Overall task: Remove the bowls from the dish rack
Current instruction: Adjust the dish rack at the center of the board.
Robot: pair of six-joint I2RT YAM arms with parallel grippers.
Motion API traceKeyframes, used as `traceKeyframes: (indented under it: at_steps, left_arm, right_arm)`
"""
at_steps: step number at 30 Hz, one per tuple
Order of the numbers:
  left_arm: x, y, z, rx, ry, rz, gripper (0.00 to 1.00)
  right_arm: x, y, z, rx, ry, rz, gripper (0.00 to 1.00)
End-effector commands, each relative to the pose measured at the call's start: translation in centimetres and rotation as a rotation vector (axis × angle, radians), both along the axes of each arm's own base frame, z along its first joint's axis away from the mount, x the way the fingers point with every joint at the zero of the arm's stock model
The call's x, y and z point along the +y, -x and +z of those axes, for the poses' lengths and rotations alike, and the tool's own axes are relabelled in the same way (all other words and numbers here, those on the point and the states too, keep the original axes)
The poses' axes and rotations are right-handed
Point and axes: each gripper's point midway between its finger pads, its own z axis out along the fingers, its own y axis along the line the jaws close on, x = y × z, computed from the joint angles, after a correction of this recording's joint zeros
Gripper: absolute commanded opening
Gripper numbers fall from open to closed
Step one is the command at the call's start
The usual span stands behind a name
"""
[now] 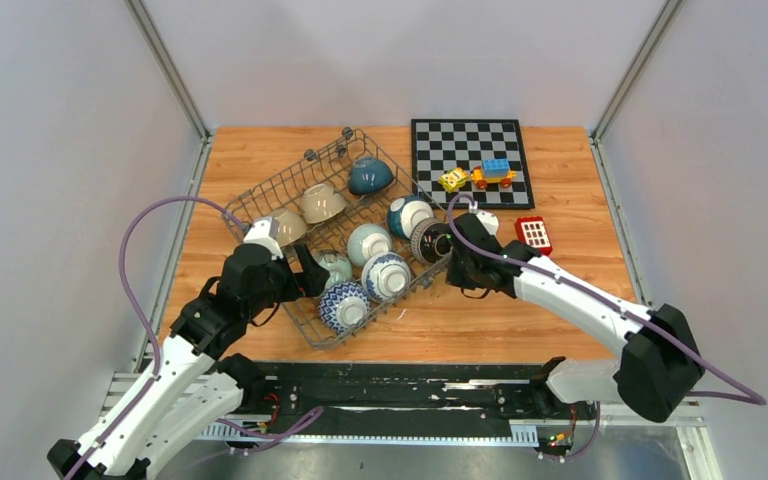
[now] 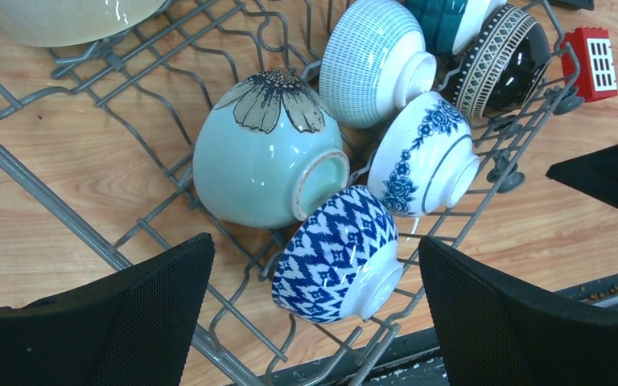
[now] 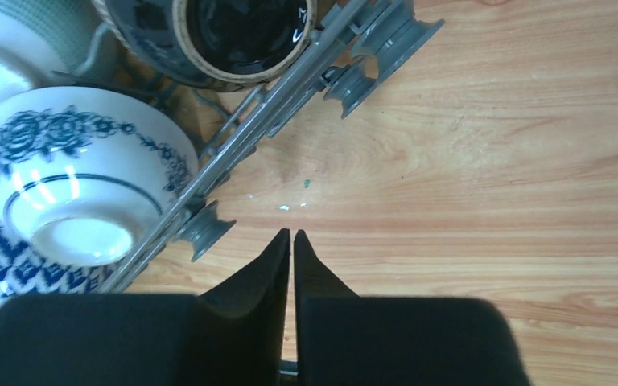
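Note:
The grey wire dish rack (image 1: 290, 181) lies slantwise on the wooden table and holds several bowls. These include a dark teal one (image 1: 370, 176), a beige one (image 1: 322, 203), a dark brown striped one (image 1: 430, 241) and a blue zigzag one (image 1: 344, 305). My left gripper (image 1: 308, 276) is open over the rack's near end. In the left wrist view its fingers stand either side of the zigzag bowl (image 2: 334, 257) without touching it; a pale celadon flower bowl (image 2: 261, 157) lies behind. My right gripper (image 3: 291, 235) is shut and empty over bare table beside the rack's right rail (image 3: 273, 112).
A black-and-white chessboard (image 1: 460, 145) lies at the back right with toy blocks (image 1: 492, 172) and a yellow toy (image 1: 453, 179) on it. A red toy (image 1: 534, 233) sits on the table right of the rack. The right arm's dark tip shows in the left wrist view (image 2: 611, 173).

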Motion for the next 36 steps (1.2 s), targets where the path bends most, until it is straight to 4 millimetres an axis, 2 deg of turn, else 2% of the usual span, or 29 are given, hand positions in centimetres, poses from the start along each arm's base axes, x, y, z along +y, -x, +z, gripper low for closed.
traceKeyframes:
  at_steps: [1,4,8,10,14,17,20,25,28,32,36]
  left_arm:
    - [0.3,0.2,-0.3,0.01,-0.027,-0.014,1.0]
    - [0.4,0.5,-0.3,0.016,-0.039,-0.019,1.0]
    - [0.7,0.8,-0.5,0.029,-0.017,0.007,1.0]
    - [0.7,0.9,-0.4,0.028,-0.001,0.023,1.0]
    - [1.0,1.1,0.1,0.037,-0.005,0.031,1.0]
    - [-0.3,1.7,0.1,0.078,0.009,-0.042,1.0]
    - [-1.1,2.2,-0.8,0.134,0.031,-0.069,1.0]
    - [-0.2,2.6,-1.4,0.136,0.048,-0.016,0.99]
    - [1.7,2.9,-1.3,0.156,-0.007,0.075,0.99]
    - [4.7,3.7,-1.4,0.205,-0.062,0.231,0.99]
    - [5.9,4.2,-1.0,0.186,-0.029,0.318,0.99]
  right_arm:
    - [-0.4,0.8,2.6,-0.051,-0.014,0.073,0.17]
    - [0.8,1.5,4.3,-0.095,-0.058,0.133,0.41]
    - [2.7,2.5,5.1,-0.12,-0.144,0.179,0.6]
    - [4.0,2.9,5.3,-0.117,-0.189,0.197,0.62]
    - [5.7,2.9,6.1,-0.138,-0.173,0.242,0.62]
    - [6.1,2.7,6.3,-0.158,-0.161,0.271,0.63]
    - [6.2,2.0,6.4,-0.189,-0.146,0.275,0.65]
    - [8.2,1.7,6.9,-0.166,-0.204,0.276,0.67]
    - [8.6,2.2,7.0,-0.14,-0.202,0.258,0.65]
    - [8.5,3.3,5.8,-0.085,-0.205,0.19,0.62]
    - [9.1,4.3,3.9,-0.003,-0.24,0.133,0.57]
